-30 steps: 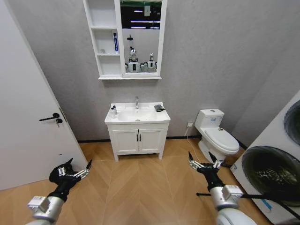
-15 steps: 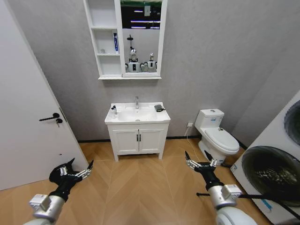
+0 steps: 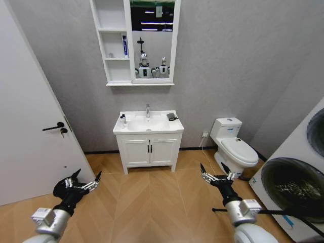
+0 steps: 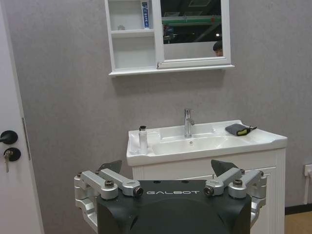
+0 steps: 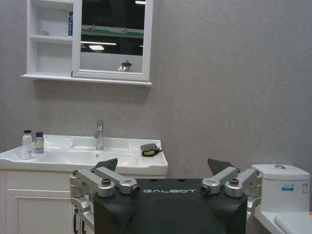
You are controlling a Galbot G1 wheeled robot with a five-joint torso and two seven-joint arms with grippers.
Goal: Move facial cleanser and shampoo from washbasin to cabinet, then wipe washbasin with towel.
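The white washbasin (image 3: 152, 130) stands against the far wall, with the chrome tap (image 3: 148, 110) at its back. Two small bottles (image 3: 123, 119) stand at its left end (image 5: 26, 145); I cannot tell cleanser from shampoo. The dark towel (image 3: 172, 116) lies at the basin's right end (image 4: 238, 129) (image 5: 150, 149). Above hangs the cabinet (image 3: 115, 66), with a blue tube (image 3: 124, 45) on its middle shelf. My left gripper (image 3: 81, 181) (image 4: 166, 165) and right gripper (image 3: 216, 172) (image 5: 163, 163) hover high over the floor, both open and empty, far from the basin.
A white door (image 3: 30, 126) stands on the left. A toilet (image 3: 235, 147) and a washing machine (image 3: 298, 187) are on the right. Under the basin is a low two-door cupboard (image 3: 149, 152). Wooden floor (image 3: 152, 202) stretches between me and the basin.
The right gripper has drifted a little left. The left gripper has barely shifted. Nothing on the washbasin has moved.
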